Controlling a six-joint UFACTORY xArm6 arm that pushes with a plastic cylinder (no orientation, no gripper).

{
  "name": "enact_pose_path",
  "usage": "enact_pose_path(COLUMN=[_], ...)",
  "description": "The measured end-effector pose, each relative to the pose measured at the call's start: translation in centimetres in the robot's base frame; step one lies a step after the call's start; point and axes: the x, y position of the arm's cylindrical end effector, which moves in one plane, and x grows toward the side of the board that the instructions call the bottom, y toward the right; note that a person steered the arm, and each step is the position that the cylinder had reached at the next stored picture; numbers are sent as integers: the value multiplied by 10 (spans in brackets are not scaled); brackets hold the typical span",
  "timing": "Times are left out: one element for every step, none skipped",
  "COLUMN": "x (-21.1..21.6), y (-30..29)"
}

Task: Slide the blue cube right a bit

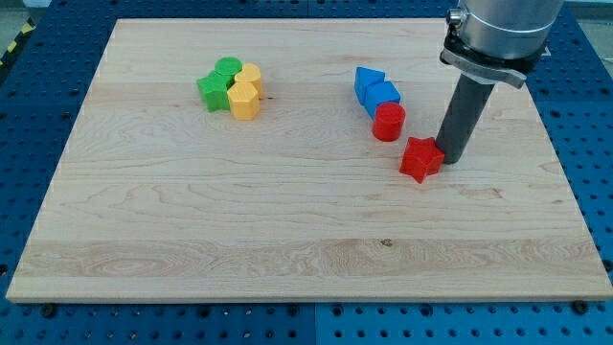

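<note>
The blue cube (pixel 383 96) sits right of centre on the wooden board (pixel 287 220). A blue triangular block (pixel 366 80) touches its upper left side, and a red cylinder (pixel 388 122) touches its lower side. A red star-shaped block (pixel 421 158) lies lower right of them. My tip (pixel 451 156) stands on the board right beside the red star's right edge, lower right of the blue cube and apart from it.
A cluster at the upper left holds a green cylinder (pixel 227 69), a green star-like block (pixel 214 91), a yellow block (pixel 250 78) and a yellow hexagonal block (pixel 244 100). A blue perforated table surrounds the board.
</note>
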Motion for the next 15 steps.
enact_pose_path(x=[1,2,2,-5,-35,-82,-130,-170,-183,-183,-156,-121,-119,-104,-89], y=[-15,-26,-26,-9,1,2,1,-27,-92,-147,-167,-167,-167,-157,-139])
